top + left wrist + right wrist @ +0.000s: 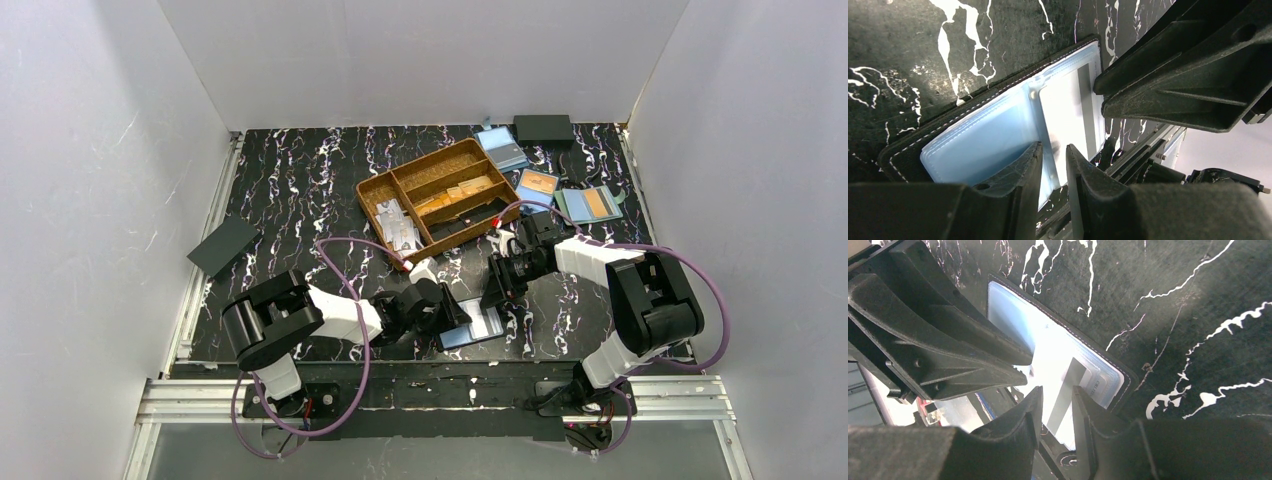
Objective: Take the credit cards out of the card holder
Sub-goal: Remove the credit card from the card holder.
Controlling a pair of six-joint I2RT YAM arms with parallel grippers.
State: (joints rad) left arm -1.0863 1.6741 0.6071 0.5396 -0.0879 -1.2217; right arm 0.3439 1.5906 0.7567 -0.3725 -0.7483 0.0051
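Observation:
The black card holder [455,338] lies open near the table's front edge, its light blue lining [983,140] facing up. A whitish credit card [1068,110] with a grey stripe sticks partway out of its pocket [1068,385] [487,322]. My left gripper [1054,150] [455,312] hovers low over the holder's middle at the card's edge. Its jaws stand a narrow gap apart and I see nothing pinched. My right gripper [1057,392] [497,285] faces it from the other side over the card's striped end, also narrowly open.
A brown compartment tray [414,163] holding cards stands behind the grippers. Blue holders showing orange cards [538,183] [590,204] and a black box [543,128] lie at the back right. A dark holder [224,246] sits at the far left. The metal rail [430,395] runs just past the card holder.

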